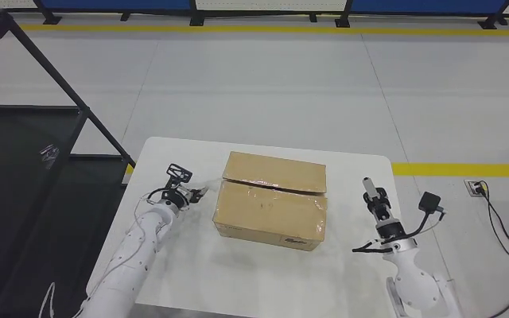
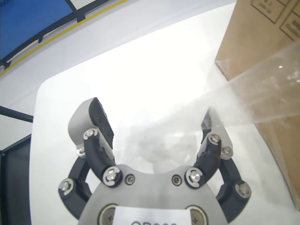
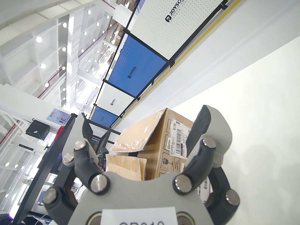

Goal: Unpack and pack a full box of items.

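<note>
Cardboard box [image 1: 270, 199] sits mid-frame on the white table [image 1: 199, 270] in the top view; its contents are hidden. Left gripper [image 2: 152, 111], just left of the box, has its jaws spread wide. A strip of clear tape [image 2: 246, 94] runs from the box's corner to one fingertip [image 2: 207, 118]; its far end is cut off. Right gripper [image 3: 143, 115], at frame right and apart from the box, has its jaws wide and holds nothing.

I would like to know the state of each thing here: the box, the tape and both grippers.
cardboard box: on the table, flaps not fully shut, one slightly lifted.
clear tape: partly peeled, stretched from the box to the left gripper.
left gripper: open, tape stuck to it.
right gripper: open, empty.
</note>
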### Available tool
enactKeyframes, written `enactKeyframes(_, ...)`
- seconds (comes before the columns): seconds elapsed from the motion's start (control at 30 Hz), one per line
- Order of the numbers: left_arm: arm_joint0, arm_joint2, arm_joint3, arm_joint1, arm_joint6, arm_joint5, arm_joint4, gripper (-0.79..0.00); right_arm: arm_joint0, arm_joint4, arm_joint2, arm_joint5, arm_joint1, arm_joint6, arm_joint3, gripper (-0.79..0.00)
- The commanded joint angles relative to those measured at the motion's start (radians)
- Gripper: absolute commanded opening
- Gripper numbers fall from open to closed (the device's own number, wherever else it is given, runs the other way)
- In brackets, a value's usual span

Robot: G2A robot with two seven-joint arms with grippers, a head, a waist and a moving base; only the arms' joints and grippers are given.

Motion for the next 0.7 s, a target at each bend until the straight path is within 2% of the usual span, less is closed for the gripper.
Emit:
enactKeyframes(0.0, -0.017, 0.012, 0.032, -0.015, 0.014, 0.07, -0.014, 0.0, -0.003, 0.002, 0.002, 0.001, 0.0, -0.002, -0.003, 0.0)
enactKeyframes(0.13, -0.037, 0.006, 0.083, -0.036, 0.071, 0.13, -0.082, 0.0, -0.007, 0.001, 0.005, 0.003, 0.001, -0.003, -0.006, 0.0)
enactKeyframes(0.37, -0.034, -0.013, 0.133, -0.047, 0.181, 0.218, -0.134, 0.0, 0.009, 0.003, -0.007, 0.007, 0.0, 0.0, 0.008, 0.0)
enactKeyframes(0.47, -0.03, -0.024, 0.142, -0.051, 0.205, 0.269, -0.16, 0.0, 0.022, 0.002, -0.016, 0.006, -0.001, 0.005, 0.016, 0.0)
enactKeyframes(0.67, -0.041, -0.055, 0.163, -0.057, 0.203, 0.311, -0.232, 0.0, 0.04, -0.002, -0.026, 0.006, -0.001, 0.012, 0.03, 0.0)
